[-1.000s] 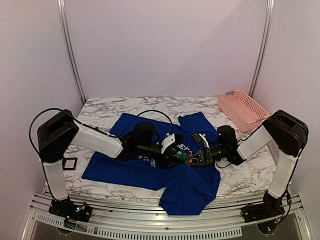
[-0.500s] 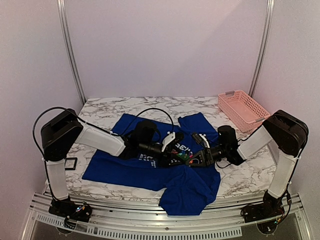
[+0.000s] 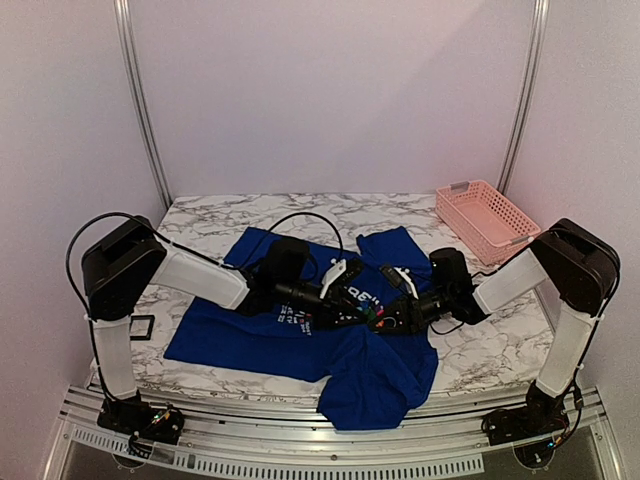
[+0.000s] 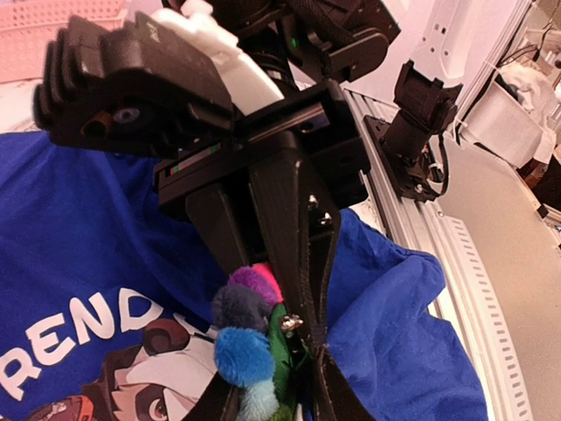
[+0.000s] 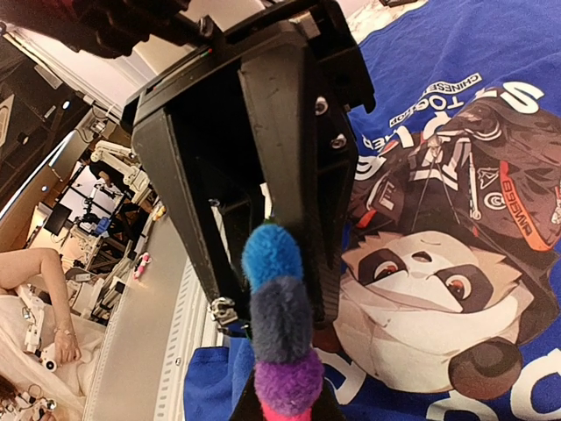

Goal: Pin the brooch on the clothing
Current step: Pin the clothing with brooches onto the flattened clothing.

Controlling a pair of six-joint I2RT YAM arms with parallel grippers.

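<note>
The clothing [image 3: 250, 340] is a royal-blue T-shirt spread on the marble table, its panda print [image 5: 421, 263] showing under both grippers. My right gripper [image 3: 385, 318] is shut on the brooch [image 3: 371, 313], a fluffy flower with blue, grey, purple and pink petals [image 5: 279, 324]. It holds it just above the print. My left gripper [image 3: 350, 302] meets it head-on. Its two black fingers [image 5: 302, 193] stand on either side of the brooch's [image 4: 245, 338] free end, close to the petals. Whether they press on it is hidden. A small metal clasp [image 4: 290, 323] shows on the green back.
A pink lattice basket [image 3: 487, 220] stands at the back right corner. A small black open-frame cube [image 3: 139, 327] sits near the left arm's upright. A fold of the shirt [image 3: 375, 395] hangs over the table's front edge onto the aluminium rail [image 3: 300, 455].
My left gripper has moved right up to the brooch, and its jaws have narrowed around it. The right gripper has kept its hold and shifted slightly back.
</note>
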